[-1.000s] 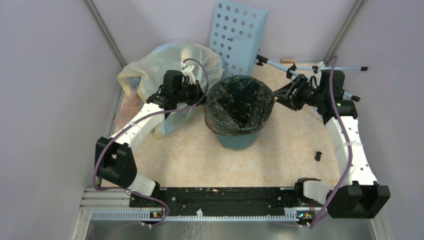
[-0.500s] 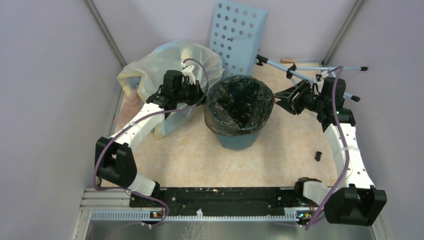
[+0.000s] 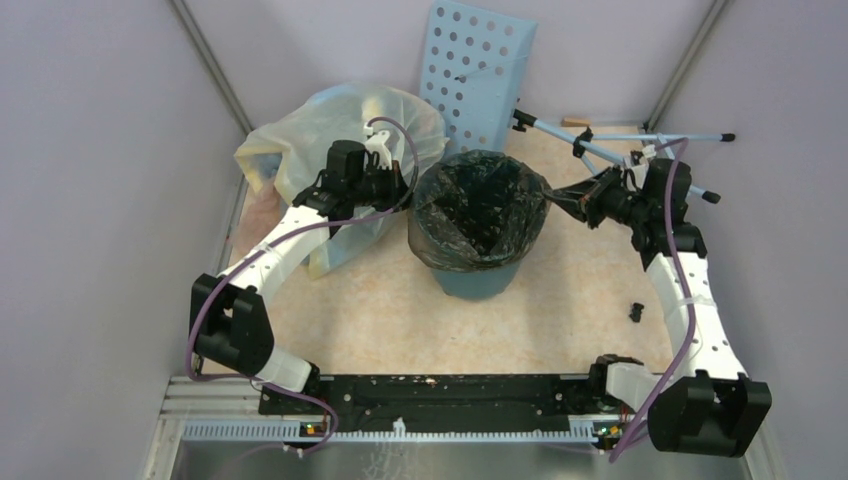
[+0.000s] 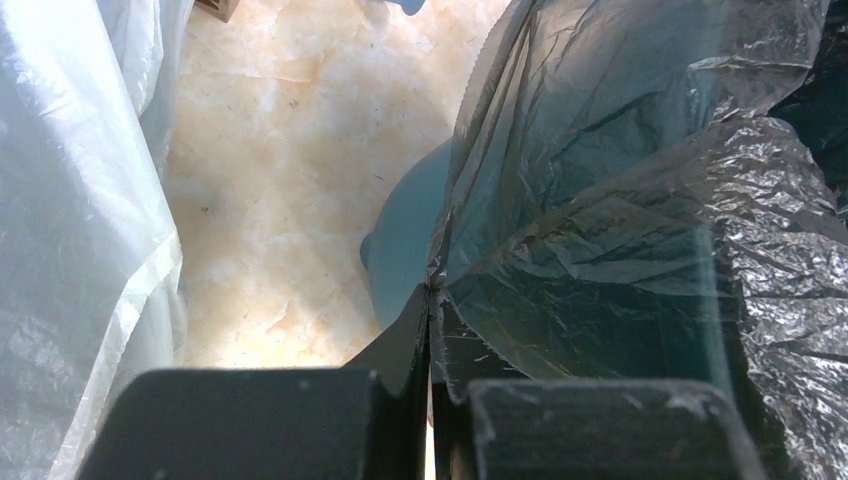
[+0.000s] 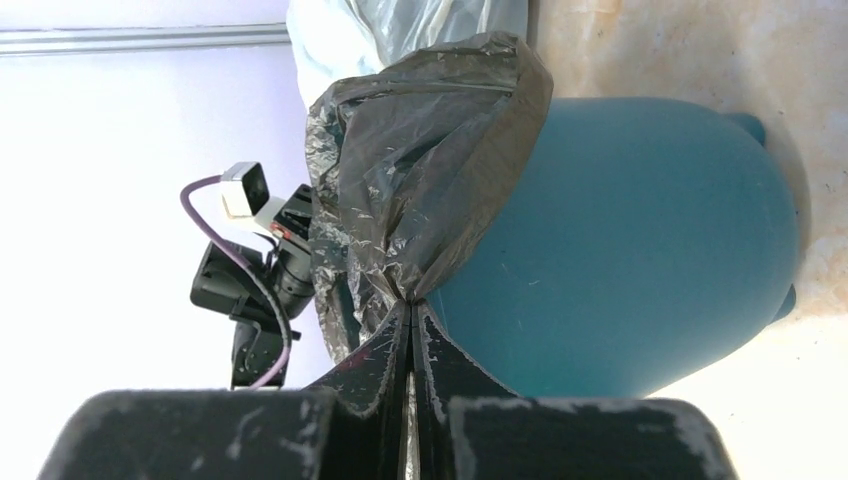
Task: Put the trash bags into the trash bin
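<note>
Left claw [image 3: 406,188] beside pale stuffed bag [image 3: 290,135]

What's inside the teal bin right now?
The dark trash bag lines the trash bin and folds over its rim. Crinkled plastic covers the bin's floor, so anything beneath the bag cannot be seen.

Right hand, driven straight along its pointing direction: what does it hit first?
The thin dark grey crinkly plastic bag, pinched at the right hand tips where it drapes over the rim of the round teal plastic bin. The bin wall looks to be right behind, though depth is unclear.
</note>
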Action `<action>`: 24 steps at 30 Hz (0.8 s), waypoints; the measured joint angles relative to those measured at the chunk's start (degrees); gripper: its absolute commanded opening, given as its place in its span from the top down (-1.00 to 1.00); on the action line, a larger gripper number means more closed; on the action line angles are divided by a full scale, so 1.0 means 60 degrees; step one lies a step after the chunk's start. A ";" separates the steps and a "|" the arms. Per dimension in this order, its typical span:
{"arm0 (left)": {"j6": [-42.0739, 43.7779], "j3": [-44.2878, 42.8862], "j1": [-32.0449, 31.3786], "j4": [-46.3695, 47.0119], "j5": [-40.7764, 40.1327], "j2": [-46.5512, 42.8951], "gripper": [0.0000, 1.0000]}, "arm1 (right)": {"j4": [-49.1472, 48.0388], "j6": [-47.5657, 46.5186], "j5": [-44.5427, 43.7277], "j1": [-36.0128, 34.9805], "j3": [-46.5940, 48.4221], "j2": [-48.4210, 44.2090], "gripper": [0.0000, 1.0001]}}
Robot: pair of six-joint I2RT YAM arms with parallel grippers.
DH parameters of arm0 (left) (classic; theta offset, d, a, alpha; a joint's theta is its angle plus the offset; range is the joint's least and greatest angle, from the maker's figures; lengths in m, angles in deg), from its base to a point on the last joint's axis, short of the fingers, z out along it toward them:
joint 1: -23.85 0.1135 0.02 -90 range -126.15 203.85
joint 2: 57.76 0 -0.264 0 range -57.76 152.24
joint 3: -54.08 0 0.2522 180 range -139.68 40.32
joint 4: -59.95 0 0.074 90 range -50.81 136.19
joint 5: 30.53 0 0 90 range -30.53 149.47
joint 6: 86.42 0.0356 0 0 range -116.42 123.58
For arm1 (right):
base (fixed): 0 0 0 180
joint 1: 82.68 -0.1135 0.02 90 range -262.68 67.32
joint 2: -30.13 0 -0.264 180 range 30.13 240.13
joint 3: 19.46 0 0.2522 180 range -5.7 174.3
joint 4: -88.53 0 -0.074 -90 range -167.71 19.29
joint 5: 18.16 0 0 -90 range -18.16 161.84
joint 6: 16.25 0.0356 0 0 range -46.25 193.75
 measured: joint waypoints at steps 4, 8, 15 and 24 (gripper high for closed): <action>0.0135 0.0000 0.0000 0.0000 -0.0004 0.0000 1.00 | 0.0004 0.0022 0.0015 0.0073 0.0000 -0.0098 1.00; 0.0208 -0.0015 0.0000 -0.0004 -0.0007 0.0000 1.00 | 0.0215 -0.0171 -0.0029 0.0368 0.0007 -0.0106 1.00; 0.0237 -0.0018 0.0000 0.0000 0.0000 0.0004 1.00 | 0.1191 -0.0969 -0.0357 0.0463 0.0000 -0.0106 1.00; 0.0149 -0.0018 0.0000 0.0004 0.0182 0.0007 1.00 | 0.1271 -0.1395 -0.0594 0.0219 -0.0255 0.0346 1.00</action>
